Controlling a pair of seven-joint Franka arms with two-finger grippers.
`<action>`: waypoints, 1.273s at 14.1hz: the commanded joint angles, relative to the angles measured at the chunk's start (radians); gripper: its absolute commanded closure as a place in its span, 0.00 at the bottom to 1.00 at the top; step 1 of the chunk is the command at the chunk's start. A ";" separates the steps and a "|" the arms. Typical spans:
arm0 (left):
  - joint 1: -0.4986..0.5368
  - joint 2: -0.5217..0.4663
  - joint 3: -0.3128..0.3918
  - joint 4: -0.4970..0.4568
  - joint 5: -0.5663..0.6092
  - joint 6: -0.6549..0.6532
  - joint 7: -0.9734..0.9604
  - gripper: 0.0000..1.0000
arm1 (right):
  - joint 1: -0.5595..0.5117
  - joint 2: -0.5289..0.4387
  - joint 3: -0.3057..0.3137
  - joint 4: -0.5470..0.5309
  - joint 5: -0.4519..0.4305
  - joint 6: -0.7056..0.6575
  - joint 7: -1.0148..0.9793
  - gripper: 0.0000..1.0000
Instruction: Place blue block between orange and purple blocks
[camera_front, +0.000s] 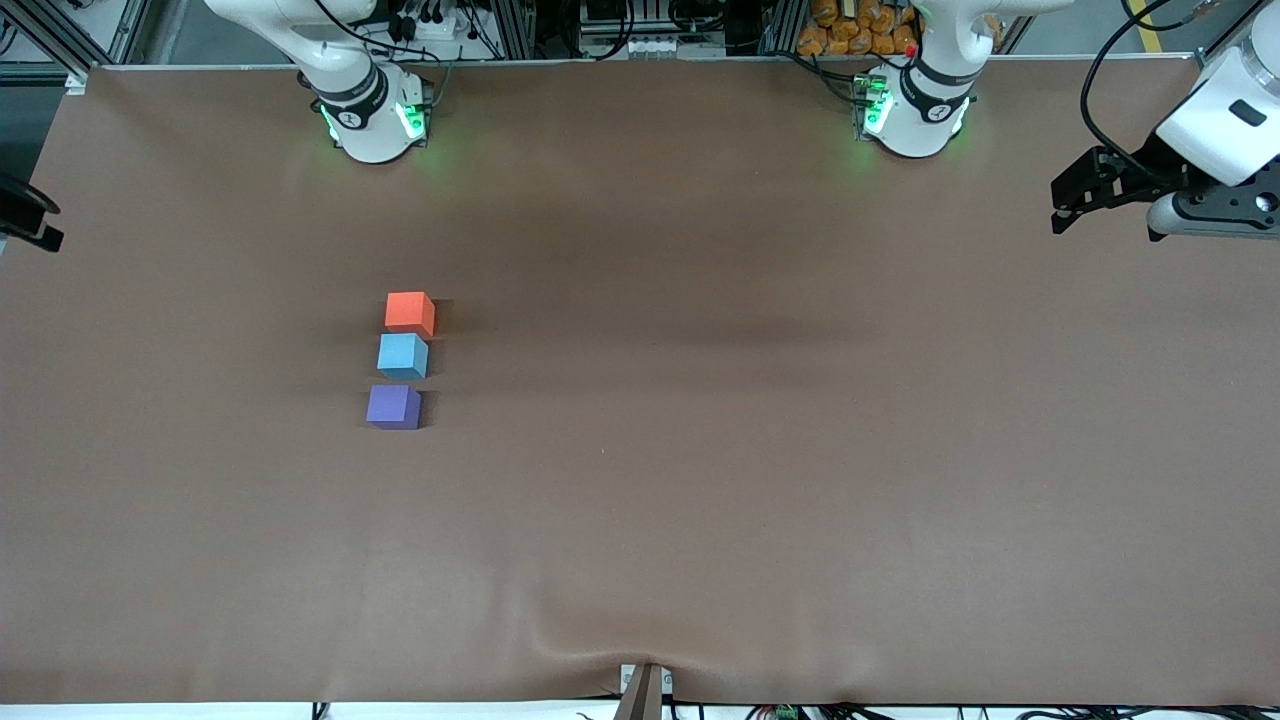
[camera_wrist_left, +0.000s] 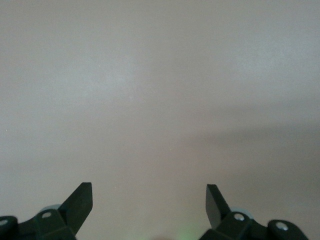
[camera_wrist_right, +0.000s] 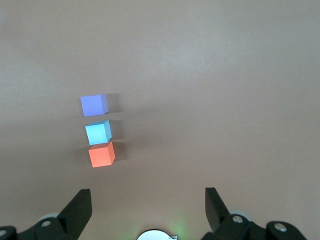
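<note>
**Three cubes in a row, both pincers clear**

Right pincer (camera_wrist_right: 148, 204): up in the air over the right arm's end of the brown surface (camera_front: 700, 480), at the edge of the front view. Fingers spread wide with nothing between them. Its wrist view looks down on all three cubes.

Orange block (camera_front: 410, 312): bright orange-red cube, standing flat on the surface toward the right arm's end, farthest of the three from the front camera.

Blue block (camera_front: 403, 356): light sky-blue cube, sitting between the orange and purple cubes, in line with both. A thin gap shows on its purple side in the right wrist view; none shows on its orange side. Nothing holds it.

Purple block (camera_front: 393, 407): violet cube, nearest of the three to the front camera, just beside the blue one.

Left pincer (camera_wrist_left: 149, 202): hanging over the left arm's end of the surface, well apart from the cubes. Fingers wide apart and empty; its wrist view shows only bare brown covering.

Surface: brown sheet, slightly rumpled along the edge nearest the front camera.
</note>
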 joint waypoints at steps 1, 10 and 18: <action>0.008 0.008 -0.003 0.021 -0.005 -0.017 0.005 0.00 | 0.003 -0.088 0.011 -0.128 -0.027 0.054 0.027 0.00; 0.019 0.014 -0.003 0.021 -0.005 -0.017 0.013 0.00 | 0.026 -0.133 0.024 -0.183 -0.086 0.123 0.030 0.00; 0.023 0.015 -0.003 0.019 -0.005 -0.019 -0.028 0.00 | 0.034 -0.133 0.023 -0.185 -0.040 0.143 0.028 0.00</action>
